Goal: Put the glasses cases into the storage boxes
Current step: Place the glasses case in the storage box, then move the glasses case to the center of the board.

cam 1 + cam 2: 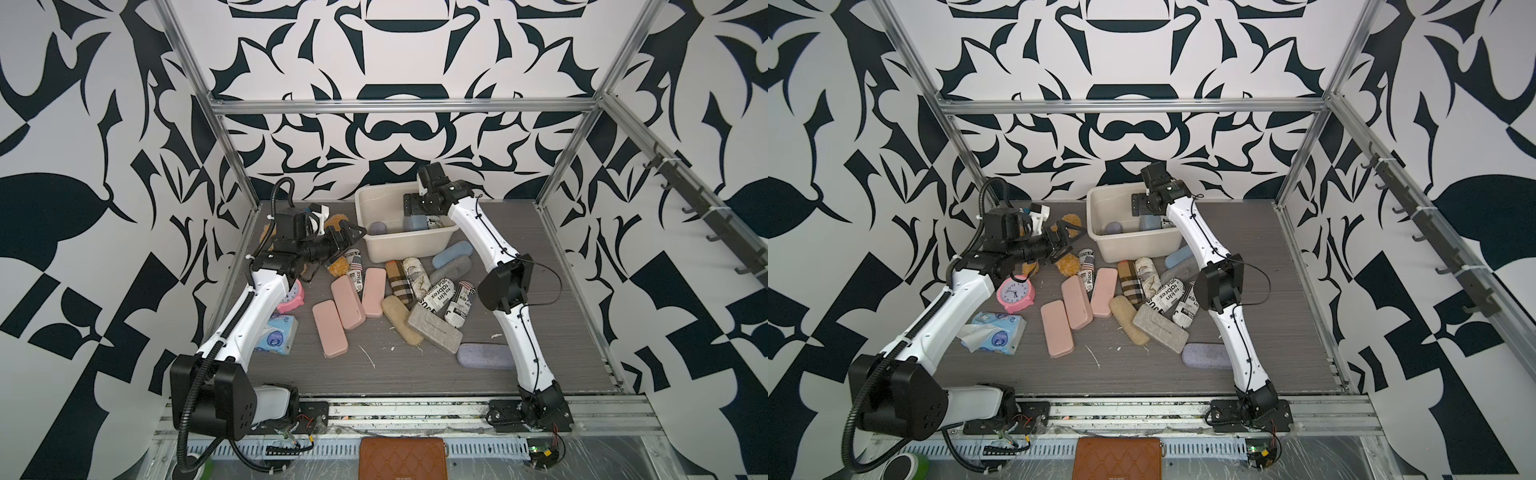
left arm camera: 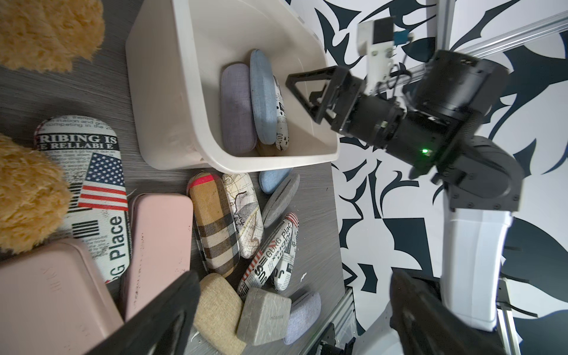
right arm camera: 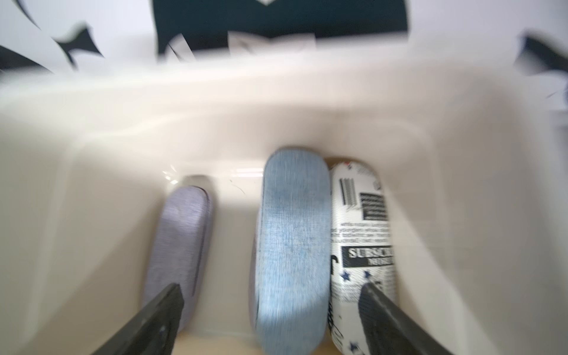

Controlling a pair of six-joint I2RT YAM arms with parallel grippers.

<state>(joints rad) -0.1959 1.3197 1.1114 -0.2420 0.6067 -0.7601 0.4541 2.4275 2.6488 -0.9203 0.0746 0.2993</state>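
The cream storage box [image 1: 376, 199] stands at the back centre. A lilac case [image 3: 181, 242], a light blue case [image 3: 292, 239] and a newspaper-print case [image 3: 359, 233] lie inside it. My right gripper [image 3: 272, 307] hangs open over the box, its fingers apart on either side of the light blue case and clear of it. My left gripper [image 1: 353, 235] is open and empty, left of the box. Several glasses cases lie loose on the table: pink ones [image 1: 329, 328], a plaid one [image 1: 400, 282], a tan one [image 1: 401, 320], a grey felt one [image 1: 434, 328] and a lilac one [image 1: 486, 355].
A pink alarm clock [image 1: 1016, 293] and a blue-white tissue packet [image 1: 994, 332] lie beside the left arm. Tan furry lumps [image 1: 338, 266] sit under the left wrist. A brown quilted wallet [image 1: 403, 457] lies in front, off the table. The right arm crosses above the cases on the right.
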